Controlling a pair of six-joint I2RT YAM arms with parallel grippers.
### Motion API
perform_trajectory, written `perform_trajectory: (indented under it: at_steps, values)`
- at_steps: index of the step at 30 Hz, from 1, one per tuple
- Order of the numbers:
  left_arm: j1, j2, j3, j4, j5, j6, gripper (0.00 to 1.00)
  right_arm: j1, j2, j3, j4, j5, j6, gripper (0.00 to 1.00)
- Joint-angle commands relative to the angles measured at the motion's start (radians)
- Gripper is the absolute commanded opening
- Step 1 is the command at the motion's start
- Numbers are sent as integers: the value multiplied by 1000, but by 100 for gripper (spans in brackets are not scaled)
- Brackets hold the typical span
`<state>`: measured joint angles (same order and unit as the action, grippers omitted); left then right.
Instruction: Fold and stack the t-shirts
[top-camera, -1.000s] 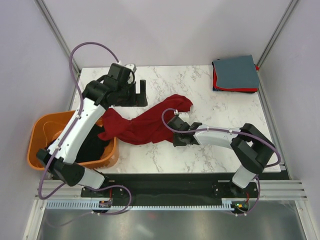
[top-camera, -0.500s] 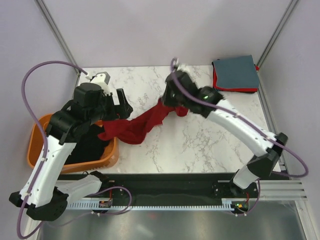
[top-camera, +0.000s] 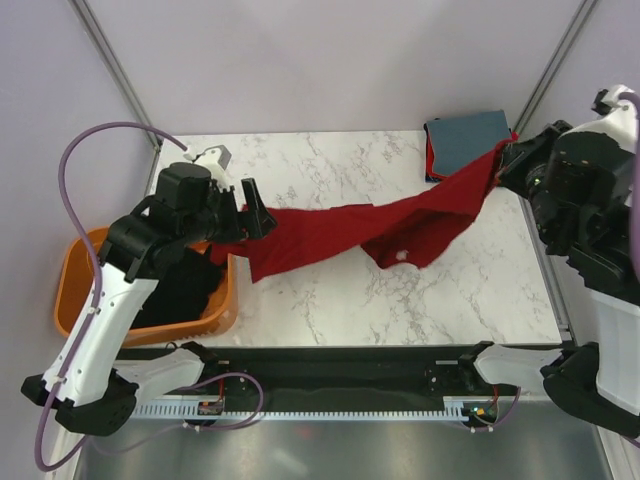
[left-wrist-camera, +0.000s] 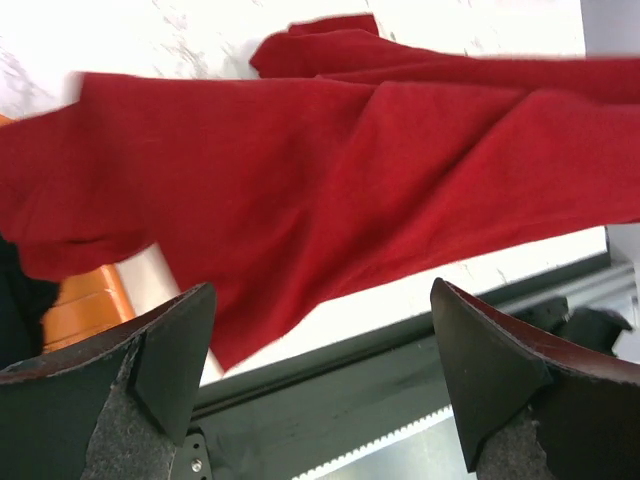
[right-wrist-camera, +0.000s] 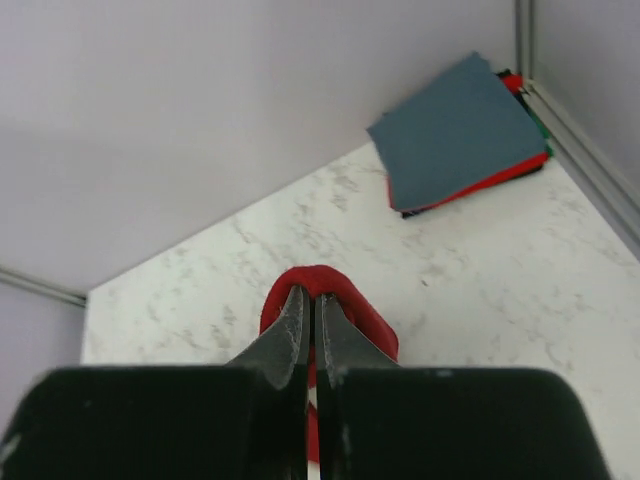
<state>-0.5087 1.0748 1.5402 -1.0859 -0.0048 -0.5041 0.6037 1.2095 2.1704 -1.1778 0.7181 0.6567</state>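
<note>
In the top view the right hand (top-camera: 505, 160) was largely hidden by its own wrist, and that arm was cut off at the right edge. Its grip was made out only in the right wrist view, where the 2 fingers (right-wrist-camera: 290, 330) were pressed together on a fold of the dark red shirt (right-wrist-camera: 355, 305).

The black shirt (top-camera: 185, 290) lay in the orange basket (top-camera: 75, 270) at the left edge of the tabletop (top-camera: 480, 290), partly covered by the left arm. The folded stack (top-camera: 465, 140) in the far right corner was partly crossed by the raised cloth. A grey-blue piece was seen on top and a red edge beneath, but lower layers could not be told apart.

The left hand (top-camera: 245, 210) was held wide open just above the shirt's left end. Whether it touched the cloth could not be told.

The dark red shirt was unfolded and drawn out into 1 long creased band from beside the basket to the right hand. It was lifted at the right end, with a small white tag (top-camera: 400, 255) showing on the hanging part.
</note>
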Motion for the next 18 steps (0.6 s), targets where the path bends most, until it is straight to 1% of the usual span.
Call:
perform_trajectory:
  at_steps: [1,2,3,5,6,7,8,9,10,11,12,13,15,16,18]
  values:
    - [-30,8,-23,-3,55,-45,94,-19,35,-52,-105,123,-42,0]
    - [-39,16,-35,-2,46,-48,94,-18,30,-67,-105,103,-39,0]
    - [-59,20,-43,0,43,-54,93,-19,25,-116,-103,59,-34,0]
    - [-88,37,-61,14,26,-66,92,-18,3,-194,-83,20,-23,0]
    - [-128,46,-69,18,14,-80,91,-18,-13,-302,-65,-27,-22,0]
    - [-152,54,-75,21,6,-91,90,-19,-34,-369,-16,-55,-19,0]
    - [-178,62,-90,26,-33,-100,89,-19,-88,-439,13,-80,-2,0]
    - [-235,80,-103,29,-47,-126,87,-19,-115,-581,41,-121,7,0]
    - [-264,86,-117,32,-63,-143,86,-18,-145,-647,79,-131,23,0]
    - [-293,94,-156,47,-90,-160,85,-18,-192,-705,93,-134,33,0]
    - [-351,100,-184,56,-104,-194,83,-19,-209,-794,99,-137,58,0]
    - [-376,102,-246,66,-116,-215,83,-18,-235,-828,107,-137,67,0]
    - [-439,91,-322,107,-141,-276,80,-18,-246,-895,110,-150,83,0]
    - [-454,86,-395,121,-144,-296,79,-18,-254,-914,116,-173,86,0]
    - [-488,70,-465,171,-149,-338,77,-18,-263,-970,138,-193,96,0]
